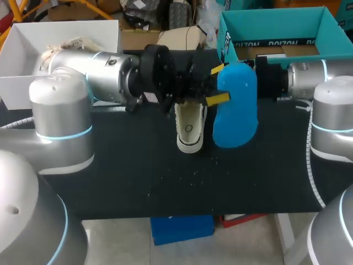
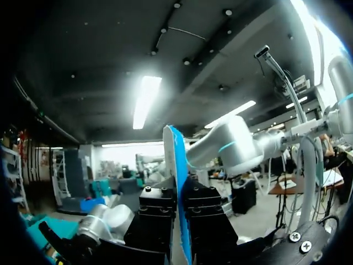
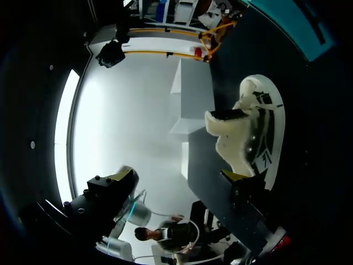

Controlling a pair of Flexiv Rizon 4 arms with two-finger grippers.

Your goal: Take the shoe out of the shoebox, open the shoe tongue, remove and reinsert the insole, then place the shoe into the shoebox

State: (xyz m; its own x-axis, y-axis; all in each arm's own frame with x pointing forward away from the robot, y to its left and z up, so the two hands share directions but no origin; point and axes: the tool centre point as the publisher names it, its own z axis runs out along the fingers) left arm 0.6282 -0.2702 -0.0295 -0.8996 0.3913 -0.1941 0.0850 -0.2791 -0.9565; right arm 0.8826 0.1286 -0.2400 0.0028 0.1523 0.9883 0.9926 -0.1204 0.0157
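Note:
A white shoe [image 1: 189, 130] lies on the black table top, toe toward the back. Just to its right a blue insole [image 1: 236, 105] is held above the table. In the left wrist view the insole [image 2: 176, 165] stands edge-on between the black fingers of my left gripper [image 2: 177, 201], which is shut on it. My right gripper [image 1: 219, 84] comes in from the right under the insole, its yellow tips wide apart. In the right wrist view the right gripper [image 3: 176, 176] is open and holds nothing, and the shoe [image 3: 253, 132] lies just beyond one fingertip [image 3: 234, 175].
The teal shoebox [image 1: 276, 27] stands open at the back right. A white box [image 1: 33, 49] sits at the back left. My left arm [image 1: 99, 72] spans the back left of the black table top [image 1: 165, 182].

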